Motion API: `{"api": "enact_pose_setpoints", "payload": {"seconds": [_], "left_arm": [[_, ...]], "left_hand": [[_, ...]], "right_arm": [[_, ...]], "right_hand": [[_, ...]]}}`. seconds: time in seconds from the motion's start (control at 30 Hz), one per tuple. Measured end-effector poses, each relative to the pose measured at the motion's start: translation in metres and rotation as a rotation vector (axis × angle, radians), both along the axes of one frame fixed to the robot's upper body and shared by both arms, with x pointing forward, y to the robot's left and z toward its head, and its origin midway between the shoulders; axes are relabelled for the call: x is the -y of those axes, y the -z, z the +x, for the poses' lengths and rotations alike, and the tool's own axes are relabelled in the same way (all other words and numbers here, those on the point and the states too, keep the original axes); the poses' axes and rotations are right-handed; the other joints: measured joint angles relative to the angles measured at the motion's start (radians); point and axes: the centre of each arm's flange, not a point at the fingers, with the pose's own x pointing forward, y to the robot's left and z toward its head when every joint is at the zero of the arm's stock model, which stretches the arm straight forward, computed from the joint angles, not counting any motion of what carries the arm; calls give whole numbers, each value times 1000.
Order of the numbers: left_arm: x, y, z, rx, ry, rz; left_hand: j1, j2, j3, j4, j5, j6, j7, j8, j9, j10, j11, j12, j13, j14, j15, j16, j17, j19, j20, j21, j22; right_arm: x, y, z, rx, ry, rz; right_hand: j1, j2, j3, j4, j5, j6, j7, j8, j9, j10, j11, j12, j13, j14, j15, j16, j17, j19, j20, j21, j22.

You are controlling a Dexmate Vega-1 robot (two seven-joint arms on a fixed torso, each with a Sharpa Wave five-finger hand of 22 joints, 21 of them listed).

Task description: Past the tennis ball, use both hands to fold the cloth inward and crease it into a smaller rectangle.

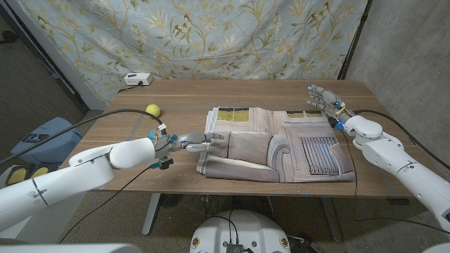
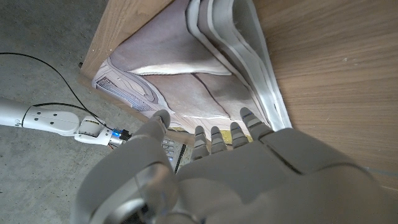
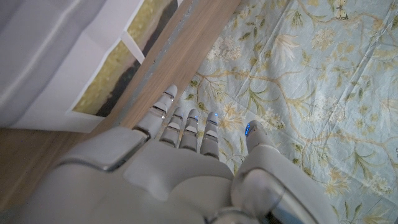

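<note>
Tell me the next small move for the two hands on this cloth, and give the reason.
Probably bring the right robot hand down onto the cloth's far right corner. That hand is open and off the cloth near the table's back edge, while the left robot hand already has its fingers over the cloth's left edge. A two-handed fold needs both sides engaged first.

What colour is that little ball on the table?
The tennis ball is yellow-green, seen best in the head view.

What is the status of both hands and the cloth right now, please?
Left hand open, over the cloth's left edge. Right hand open, off its far right corner. Cloth partly folded. Tennis ball clear.
</note>
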Motion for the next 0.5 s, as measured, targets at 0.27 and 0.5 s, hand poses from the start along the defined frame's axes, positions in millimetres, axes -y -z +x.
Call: {"api": "enact_pose_setpoints", "payload": {"seconds": [0.27,0.5], "left_arm": [[1,4,-3,6,7,13],[2,5,-3,1,15,31]], "left_hand": [[4,4,4,4,8,0,0,0,0,0,0,0,0,0,0,0,0,-4,-4,0,0],[-3,10,4,15,8,0,0,0,0,0,0,0,0,-4,4,0,5,-20,-2,0,0]], "right_arm": [[3,2,0,-31,47,-39],[3,-1,2,-57,84,-83]], "right_hand": [[0,0,0,0,0,0,0,0,0,-4,4,0,0,0,0,0,0,-1,-2,0,0],[0,0,0,0,0,0,0,0,0,-8,-1,0,0,0,0,0,0,-1,-1,0,0]]}}
